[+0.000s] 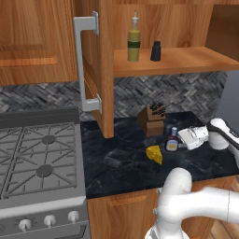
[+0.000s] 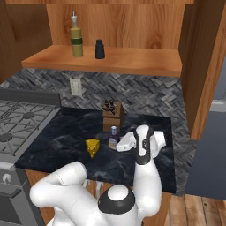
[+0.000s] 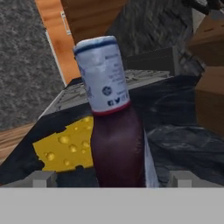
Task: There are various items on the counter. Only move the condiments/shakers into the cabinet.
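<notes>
Small dark-purple bottle (image 3: 114, 144): last condiment on black marbled tabletop (image 1: 121, 158).
Pincer (image 3: 113, 178): apart, straddling it.
Next: clamp, lift to cabinet shelf (image 1: 186, 59).

Purple bottle (image 1: 172, 140) upright on counter (image 1: 121, 158); olive bottle (image 1: 134, 41), black shaker (image 1: 156, 51) on cabinet shelf (image 1: 186, 60).

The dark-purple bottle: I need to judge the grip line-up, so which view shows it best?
The hand view: the dark-purple bottle looms close, centred between the open pincer's fingertips, label legible. The left base view shows it small beside the cheese wedge; the right base view shows it partly behind the hand.
</notes>
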Tool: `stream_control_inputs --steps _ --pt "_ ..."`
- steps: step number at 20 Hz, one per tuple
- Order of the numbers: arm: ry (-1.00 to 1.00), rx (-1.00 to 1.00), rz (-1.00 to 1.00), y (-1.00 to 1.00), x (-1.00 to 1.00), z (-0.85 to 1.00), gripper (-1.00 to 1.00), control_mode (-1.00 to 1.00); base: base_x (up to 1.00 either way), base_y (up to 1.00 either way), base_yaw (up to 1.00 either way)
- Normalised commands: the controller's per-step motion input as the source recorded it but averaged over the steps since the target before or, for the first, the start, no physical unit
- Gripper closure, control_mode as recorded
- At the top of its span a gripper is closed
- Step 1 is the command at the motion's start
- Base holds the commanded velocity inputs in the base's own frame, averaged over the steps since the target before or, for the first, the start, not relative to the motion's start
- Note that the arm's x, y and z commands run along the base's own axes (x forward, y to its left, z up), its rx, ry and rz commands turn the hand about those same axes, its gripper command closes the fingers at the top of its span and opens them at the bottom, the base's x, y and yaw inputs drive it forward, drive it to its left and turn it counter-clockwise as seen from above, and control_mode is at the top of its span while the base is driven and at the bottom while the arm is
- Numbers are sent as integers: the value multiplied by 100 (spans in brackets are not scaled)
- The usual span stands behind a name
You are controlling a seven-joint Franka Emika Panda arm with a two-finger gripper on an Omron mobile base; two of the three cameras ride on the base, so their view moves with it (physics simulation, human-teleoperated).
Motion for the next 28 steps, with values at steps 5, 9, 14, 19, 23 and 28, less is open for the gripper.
stream_control_inputs --steps 5,9,14,19,23,28 --pt "0 0 0 17 0 0 -100 -100 0 0 0" --pt "2 0 0 3 3 -1 100 -100 0 0 0" --pt "0 0 -6 3 0 8 100 -100 0 0 0" --pt "2 0 -33 2 -10 90 100 -100 0 0 0" --pt "18 0 -47 0 -39 100 100 -100 0 0 0" --pt "26 8 -56 0 -65 100 100 -100 0 0 0"
